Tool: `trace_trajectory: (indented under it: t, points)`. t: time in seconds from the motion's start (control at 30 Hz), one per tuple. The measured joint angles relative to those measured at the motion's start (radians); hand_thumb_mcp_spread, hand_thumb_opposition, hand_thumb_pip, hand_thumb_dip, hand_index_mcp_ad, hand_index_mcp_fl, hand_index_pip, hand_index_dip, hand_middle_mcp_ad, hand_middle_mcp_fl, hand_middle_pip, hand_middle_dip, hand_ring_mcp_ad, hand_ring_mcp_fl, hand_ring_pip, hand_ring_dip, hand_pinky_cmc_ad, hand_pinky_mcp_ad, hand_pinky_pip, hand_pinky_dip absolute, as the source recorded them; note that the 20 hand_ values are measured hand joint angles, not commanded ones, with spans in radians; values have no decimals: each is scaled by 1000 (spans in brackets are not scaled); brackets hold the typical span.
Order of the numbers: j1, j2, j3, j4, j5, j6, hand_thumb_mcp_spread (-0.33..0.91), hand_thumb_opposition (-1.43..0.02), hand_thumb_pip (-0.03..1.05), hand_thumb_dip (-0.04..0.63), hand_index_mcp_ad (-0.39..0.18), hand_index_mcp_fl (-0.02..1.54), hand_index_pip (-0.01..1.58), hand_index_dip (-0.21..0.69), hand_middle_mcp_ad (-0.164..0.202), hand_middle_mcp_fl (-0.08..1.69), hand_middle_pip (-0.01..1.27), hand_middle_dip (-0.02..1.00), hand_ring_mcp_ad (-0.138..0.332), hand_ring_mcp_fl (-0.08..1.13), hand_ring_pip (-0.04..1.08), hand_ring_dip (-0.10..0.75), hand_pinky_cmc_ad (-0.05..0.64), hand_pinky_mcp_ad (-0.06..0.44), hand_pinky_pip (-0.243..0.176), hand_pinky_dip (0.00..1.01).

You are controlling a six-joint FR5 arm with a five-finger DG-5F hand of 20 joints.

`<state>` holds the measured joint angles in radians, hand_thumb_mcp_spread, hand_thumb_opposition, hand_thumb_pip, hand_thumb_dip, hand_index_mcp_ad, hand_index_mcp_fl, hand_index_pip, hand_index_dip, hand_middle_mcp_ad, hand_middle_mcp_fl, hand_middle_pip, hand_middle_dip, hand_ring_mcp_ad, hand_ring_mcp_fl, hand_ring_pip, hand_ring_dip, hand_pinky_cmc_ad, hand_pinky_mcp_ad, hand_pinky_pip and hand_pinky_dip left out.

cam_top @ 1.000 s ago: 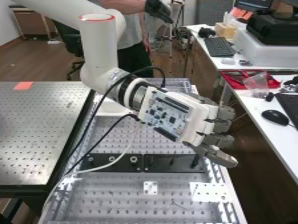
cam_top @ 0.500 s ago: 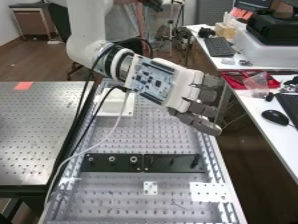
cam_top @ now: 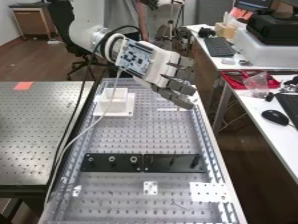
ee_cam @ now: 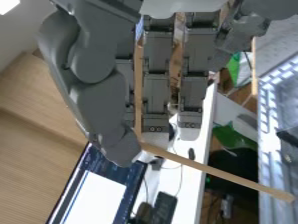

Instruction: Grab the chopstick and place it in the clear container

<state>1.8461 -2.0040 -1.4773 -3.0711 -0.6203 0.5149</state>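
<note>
Keeping an eye on the hand [cam_top: 159,69] b/c it's up in the air, near 12 to 1 o'clock from the mid of the high view. It's part shut: the thumb [ee_cam: 100,112] bends in, the fingers [ee_cam: 156,80] are pretty straight. The chopstick [ee_cam: 216,173] seems pinched by the thumb tip, w/ a long bit poking out past it.

My no. 1 worry is a slip. The stick is thin and the hold looks close to one end, so a small bump could prob spin it or drop it. If I squeeze too hard, it may roll out; if I ease off too soon, it falls short of the clear container.

No. 2: the long free end. It sticks out at a slant, so it could hit the container's rim and twist, or tip the container over. I need to turn the stick to match the opening b4 I let go.

No. 3: the white cable [cam_top: 82,133] hangs in a loop toward 8 o'clock, right by the white stand [cam_top: 118,103] at approx 10. A low or quick swing that way might snag it & jerk the arm [cam_top: 88,35]. So I should go slow, esp. near the drop.
</note>
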Motion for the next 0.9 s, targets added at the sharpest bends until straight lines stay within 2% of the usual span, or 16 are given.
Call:
trace_trajectory:
  t: [0.07,0.2,0.27,0.3,0.37,0.4,0.47,0.5,0.57,0.67,0.77,0.9]
  points:
    - [51,-12,13,-68,53,72,632,-1000,581,269,-161,693,1251,-51,-28,949,632,620,72,883,82,531,367,82,33,180]
    - [120,-38,43,-175,119,174,632,-1000,581,269,-161,698,1251,-49,-26,953,632,620,68,895,80,531,367,103,31,176]
    - [159,-62,72,-263,150,263,632,-1000,581,269,-161,698,1251,-49,-26,953,632,620,66,897,79,531,354,99,40,178]
    - [167,-67,79,-282,155,283,632,-1000,581,269,-161,698,1251,-51,-26,953,632,620,65,894,82,531,349,99,42,178]
    - [205,-100,117,-388,181,391,632,-1000,581,269,-159,698,1251,-49,-26,953,632,620,65,894,79,531,347,99,38,178]
    - [213,-108,127,-416,186,416,632,-1000,581,269,-157,698,1251,-51,-24,951,632,620,65,894,77,531,346,103,37,178]
    - [251,-149,175,-534,207,520,632,-1000,581,269,-154,702,1251,-49,-24,948,632,620,65,894,79,531,349,103,42,178]
    - [259,-159,188,-561,210,542,632,-1000,581,269,-154,698,1251,-49,-24,948,632,620,65,894,75,531,340,101,37,178]
    - [287,-200,238,-662,220,621,632,-1000,581,269,-154,698,1251,-49,-23,949,632,620,68,899,82,531,346,101,40,178]
    - [310,-246,297,-760,224,696,630,-1000,581,269,-154,702,1251,-51,-19,946,632,620,70,904,79,527,347,98,42,178]
    - [324,-280,343,-814,220,734,625,-1005,581,269,-152,702,1251,-49,-19,944,632,620,70,911,79,531,344,99,40,178]
    - [328,-294,368,-823,216,726,616,-1012,581,269,-152,707,1251,-49,-19,958,632,620,70,911,79,531,346,99,40,192]
